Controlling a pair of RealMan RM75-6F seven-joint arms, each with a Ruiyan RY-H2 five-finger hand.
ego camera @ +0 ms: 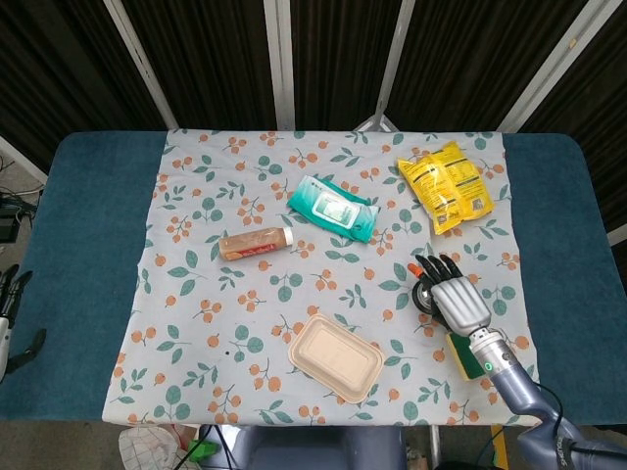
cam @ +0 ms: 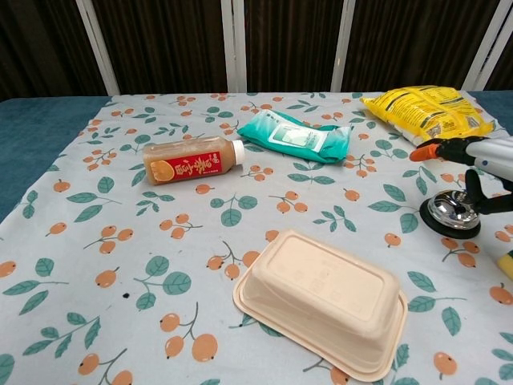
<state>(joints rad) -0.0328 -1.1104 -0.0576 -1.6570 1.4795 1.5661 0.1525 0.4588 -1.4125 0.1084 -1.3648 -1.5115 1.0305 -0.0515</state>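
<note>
My right hand (ego camera: 455, 295) hovers over the silver call bell (cam: 450, 212), palm down with its fingers spread and holding nothing; the chest view shows the hand (cam: 473, 157) above the bell with a gap between them. The bell (ego camera: 423, 295) is mostly hidden under the hand in the head view. A green and yellow sponge (ego camera: 475, 357) lies just behind the hand's wrist. My left hand (ego camera: 8, 323) sits off the cloth at the far left edge, fingers apart, holding nothing.
A beige lidded food box (ego camera: 336, 356) lies near the front edge. A drink bottle (ego camera: 254, 244) lies on its side at the left. A teal wipes pack (ego camera: 333, 208) and a yellow snack bag (ego camera: 446, 186) lie further back on the floral cloth (ego camera: 196, 294).
</note>
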